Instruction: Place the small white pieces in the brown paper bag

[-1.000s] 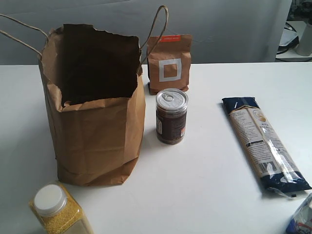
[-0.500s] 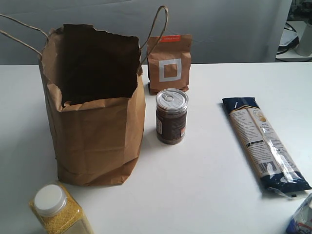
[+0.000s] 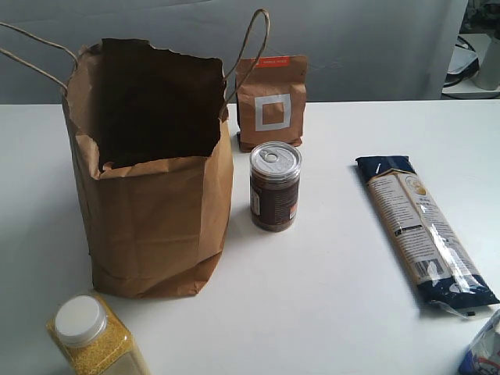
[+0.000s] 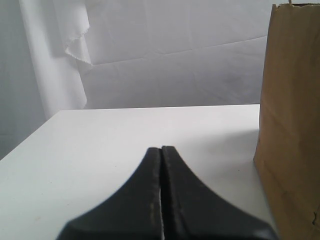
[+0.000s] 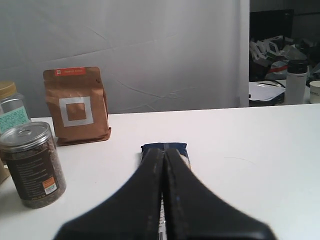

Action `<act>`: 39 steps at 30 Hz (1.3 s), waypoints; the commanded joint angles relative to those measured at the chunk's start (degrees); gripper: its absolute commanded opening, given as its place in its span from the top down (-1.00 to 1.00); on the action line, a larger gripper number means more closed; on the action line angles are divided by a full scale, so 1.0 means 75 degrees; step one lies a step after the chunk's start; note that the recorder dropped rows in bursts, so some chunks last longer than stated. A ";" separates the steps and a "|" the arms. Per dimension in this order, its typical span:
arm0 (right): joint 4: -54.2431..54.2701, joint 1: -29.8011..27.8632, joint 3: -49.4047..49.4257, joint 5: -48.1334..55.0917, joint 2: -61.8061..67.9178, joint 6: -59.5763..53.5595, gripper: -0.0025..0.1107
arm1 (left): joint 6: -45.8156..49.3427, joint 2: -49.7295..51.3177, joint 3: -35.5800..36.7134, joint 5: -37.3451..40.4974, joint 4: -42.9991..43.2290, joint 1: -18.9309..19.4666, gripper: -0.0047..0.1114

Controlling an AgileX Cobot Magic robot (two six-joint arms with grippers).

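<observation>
The brown paper bag (image 3: pixel 152 172) stands upright and open on the left of the white table, its cord handles sticking up; its side also fills the edge of the left wrist view (image 4: pixel 292 125). No small white pieces show in any view. My left gripper (image 4: pixel 161 149) is shut and empty, high over bare table beside the bag. My right gripper (image 5: pixel 164 149) is shut and empty, above the end of the long pasta packet (image 5: pixel 164 146). Neither gripper appears in the exterior view.
A small brown pouch with a white square label (image 3: pixel 271 101) stands behind a brown can (image 3: pixel 275 185). The long pasta packet (image 3: pixel 422 226) lies at the right. A white-lidded jar of yellow grains (image 3: pixel 94 336) sits at the front left; a blue wrapper (image 3: pixel 484 351) at the front right corner.
</observation>
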 commanded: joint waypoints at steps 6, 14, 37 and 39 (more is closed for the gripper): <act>-0.0169 0.0020 0.0024 0.0039 -0.0049 -0.0267 0.96 | -0.0029 -0.0027 0.0027 -0.0054 0.0029 -0.0061 0.92; -0.0169 0.0020 0.0024 0.0039 -0.0049 -0.0267 0.96 | -0.0029 -0.0027 0.0027 -0.0054 0.0029 -0.0061 0.92; -0.0169 -0.0289 0.0024 0.0039 -0.0049 -0.0267 0.96 | -0.0029 -0.0027 0.0027 -0.0054 0.0029 -0.0061 0.92; -0.0169 -0.0289 0.0024 0.0039 -0.0049 -0.0267 0.96 | -0.0029 -0.0027 0.0027 -0.0054 0.0029 -0.0061 0.92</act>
